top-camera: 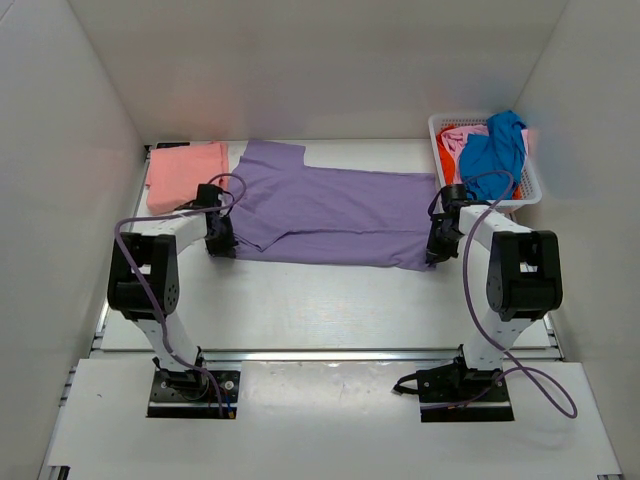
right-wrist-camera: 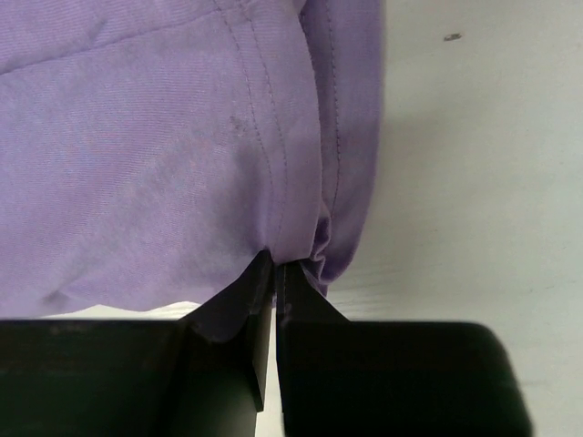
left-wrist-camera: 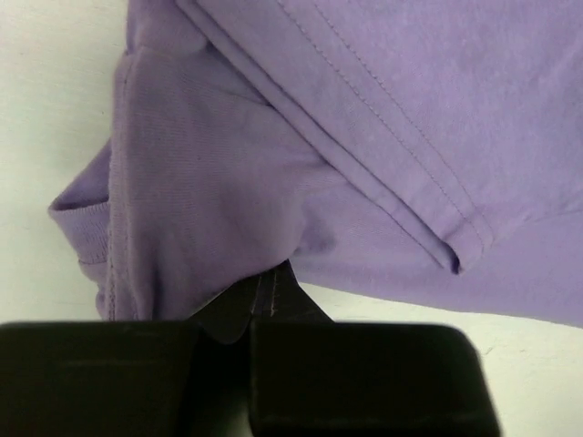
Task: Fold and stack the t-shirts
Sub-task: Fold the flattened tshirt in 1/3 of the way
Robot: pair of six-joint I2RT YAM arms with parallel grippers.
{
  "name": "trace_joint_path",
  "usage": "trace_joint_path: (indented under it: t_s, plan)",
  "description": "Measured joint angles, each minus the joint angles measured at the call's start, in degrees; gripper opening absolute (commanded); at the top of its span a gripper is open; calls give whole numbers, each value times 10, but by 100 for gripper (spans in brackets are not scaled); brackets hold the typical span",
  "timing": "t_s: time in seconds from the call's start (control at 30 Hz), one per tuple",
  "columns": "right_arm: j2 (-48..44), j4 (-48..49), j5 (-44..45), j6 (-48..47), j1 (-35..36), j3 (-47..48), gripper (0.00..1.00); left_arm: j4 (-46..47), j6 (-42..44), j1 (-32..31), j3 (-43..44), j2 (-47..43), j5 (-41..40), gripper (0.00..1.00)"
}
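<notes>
Purple shirt (top-camera: pixel 330 215): spread across the middle of the surface (top-camera: pixel 330 300), part-folded lengthwise, its near edge toward the arm bases.
Left hand (left-wrist-camera: pixel 264 291): clamped shut on the near left corner by the sleeve, with bunched layers in the pinch.
Right hand (right-wrist-camera: pixel 273 273): clamped shut on the near right hem corner, with only a thin lip of cloth between the fingers.
Slip risk: that shallow right bite could pull free if you lift fast.
Skew risk: if you raise the hands unevenly, the fold line will probably run crooked.
Layer risk: the left pinch may hold only some layers, so the others could sag.
Pink shirt (top-camera: pixel 183 175): folded at far left, just beside the sleeve. A wide sweep could drag it.
</notes>
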Motion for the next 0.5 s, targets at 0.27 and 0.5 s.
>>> trace_joint_path:
  t_s: [0.27,0.5]
  plan:
    - [-23,-37,-2,-26,-8,-21,0,-48,33,1,1,-14,-26,0]
    - [-79,-87,-13,-49,-34,-79,0,-111,59,1,-38,-104,-28,0]
